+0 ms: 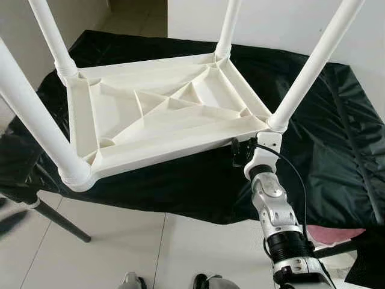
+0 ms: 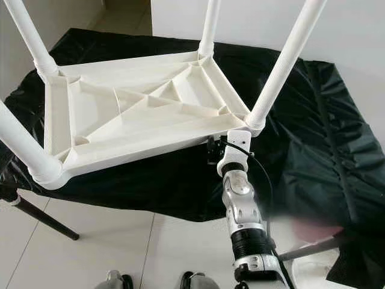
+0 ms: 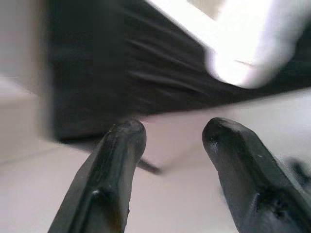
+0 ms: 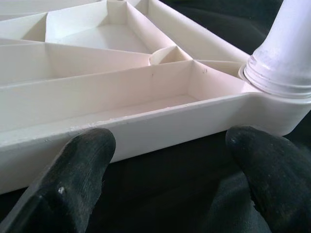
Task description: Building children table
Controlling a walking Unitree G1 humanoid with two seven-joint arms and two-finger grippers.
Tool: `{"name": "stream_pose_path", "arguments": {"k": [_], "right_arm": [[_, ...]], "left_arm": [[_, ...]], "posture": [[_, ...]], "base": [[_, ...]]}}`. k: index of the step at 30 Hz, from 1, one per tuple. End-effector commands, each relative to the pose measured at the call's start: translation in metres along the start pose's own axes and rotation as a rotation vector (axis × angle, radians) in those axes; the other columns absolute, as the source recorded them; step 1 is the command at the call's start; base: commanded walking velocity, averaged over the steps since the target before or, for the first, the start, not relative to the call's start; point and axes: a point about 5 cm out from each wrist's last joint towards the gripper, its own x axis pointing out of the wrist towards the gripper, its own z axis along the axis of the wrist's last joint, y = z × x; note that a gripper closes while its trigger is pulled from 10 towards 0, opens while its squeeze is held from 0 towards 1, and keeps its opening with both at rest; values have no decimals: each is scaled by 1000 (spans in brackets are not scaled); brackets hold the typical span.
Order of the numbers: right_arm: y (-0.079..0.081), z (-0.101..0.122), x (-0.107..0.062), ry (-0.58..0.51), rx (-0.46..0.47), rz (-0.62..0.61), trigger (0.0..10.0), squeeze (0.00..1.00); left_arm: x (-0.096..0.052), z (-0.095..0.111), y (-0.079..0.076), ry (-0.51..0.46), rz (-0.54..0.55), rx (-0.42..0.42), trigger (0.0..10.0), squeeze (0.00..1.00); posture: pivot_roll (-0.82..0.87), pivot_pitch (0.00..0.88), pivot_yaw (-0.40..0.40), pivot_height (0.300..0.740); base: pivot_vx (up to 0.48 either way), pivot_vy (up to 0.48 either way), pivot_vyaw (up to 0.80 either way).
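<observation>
Nearest the robot, the right pincer (image 2: 215, 150) sits at the near edge of the black-draped tabletop (image 1: 337, 132), just beside the near right corner of the upturned children table (image 1: 156, 114). In the right wrist view its two black fingers (image 4: 73, 170) stand well apart with the white rim and black cloth showing between them; they hold nothing, and the white rim of the table lies just beyond the tips. The left pincer (image 3: 172, 141) hangs higher, its fingers also spread and empty, pointing past the pale floor (image 1: 120, 241) toward the draped edge and a blurred white corner above it.

The children table lies top-down on the cloth, its ribbed underside facing up, with a white leg seated in each of the four corner sockets: near left leg (image 1: 36, 120), near right leg (image 1: 313, 66), far left leg (image 1: 54, 36) and far right leg (image 1: 228, 27). By my reading, the legs are all in and the step in hand is checking or gripping the frame at the near right corner. The next move probably calls for closing on the rim beside that socket, squarely, so the thin wall does not slip from the pads.

All four legs run out of the head views, so their free ends are unseen. How firmly each is seated cannot be told. The left wrist view is badly blurred.
</observation>
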Motion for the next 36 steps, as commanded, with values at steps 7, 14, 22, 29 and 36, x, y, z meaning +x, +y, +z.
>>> {"name": "stream_pose_path", "arguments": {"k": [7, 14, 22, 29, 36], "right_arm": [[8, 6, 4, -39, 27, 20, 10000, 0], [6, 6, 5, -39, 31, -7, 10000, 0], [2, 0, 4, -1, 40, -64, 10000, 0], [6, -2, 2, 11, 68, -80, 10000, 0], [12, -15, -1, 76, 183, -100, 10000, 0]], "left_arm": [[31, 20, 54, -260, 424, -52, 10000, 0], [68, 34, 44, -374, 372, -103, 10000, 0], [119, 61, 14, -508, 256, -129, 10000, 0], [138, 77, -12, -570, 142, -144, 10000, 0], [157, 89, -78, -626, -190, -164, 10000, 0]], "posture": [[147, 119, -55, 740], [124, 113, -41, 740], [112, 119, -41, 740], [103, 128, -38, 740], [92, 136, -30, 740]], "base": [[0, 0, 0], [0, 0, 0], [0, 0, 0], [0, 0, 0], [0, 0, 0]]}}
